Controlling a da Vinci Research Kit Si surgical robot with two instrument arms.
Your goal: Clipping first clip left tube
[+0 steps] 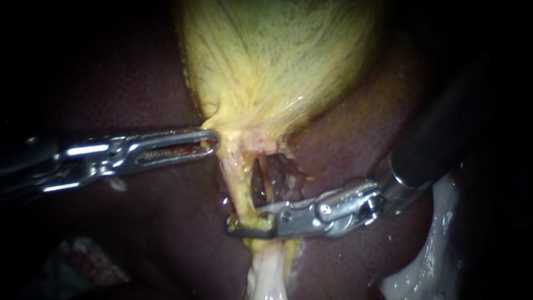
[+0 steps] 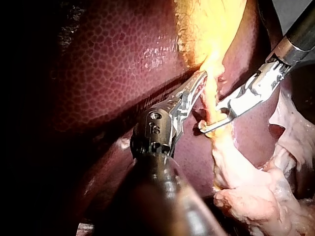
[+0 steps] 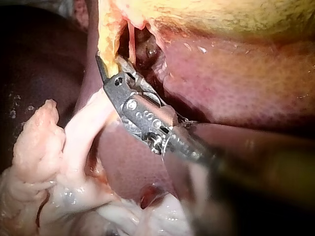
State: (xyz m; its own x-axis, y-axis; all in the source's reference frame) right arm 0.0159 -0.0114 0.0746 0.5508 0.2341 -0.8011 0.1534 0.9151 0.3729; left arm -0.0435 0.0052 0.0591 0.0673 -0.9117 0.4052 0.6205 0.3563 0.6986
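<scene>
The left tube [image 1: 237,186], at centre frame, looks soft, slippery and easily torn; the end effector of the right instrument [image 1: 249,222] clasps it low down, a sensible hold, while the end effector of the left instrument [image 1: 211,139] pinches the neck of the gallbladder [image 1: 277,61].

Light falls on the centre only; all around lies darkness.

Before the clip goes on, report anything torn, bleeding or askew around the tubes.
Nothing stands out. The right instrument sits squarely across the left tube, jaws touching it on both sides; the left instrument grips the gallbladder at its neck. No tear or pooled blood shows; one pale fleck lies on the liver.
</scene>
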